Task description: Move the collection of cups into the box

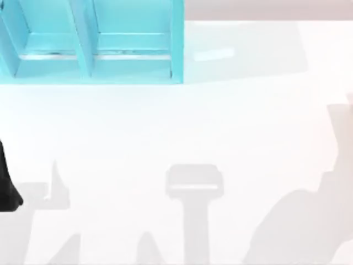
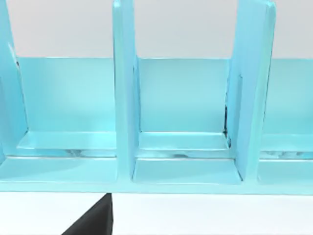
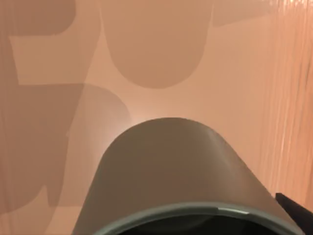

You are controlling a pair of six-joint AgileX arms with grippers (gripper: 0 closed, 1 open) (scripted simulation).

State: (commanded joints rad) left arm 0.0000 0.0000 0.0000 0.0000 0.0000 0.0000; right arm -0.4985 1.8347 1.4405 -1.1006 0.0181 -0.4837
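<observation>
Olive-green cup sits closest to the lens in the right wrist view, lower middle of the frame, its wide rim along the bottom edge and a dark sliver, probably part of the right tool, at the lower right corner; whether that tool grips the cup I cannot tell. Behind it lies a pinkish surface crossed by shadows. From above, the box, a turquoise one with upright dividers, fills the upper left of the frame on the white desk, and its visible compartments hold no cup. My left arm pokes in at the left edge, its tool's state not discernible. Judging by this, no cup is delivered yet; the one in view remains to be placed.
</observation>
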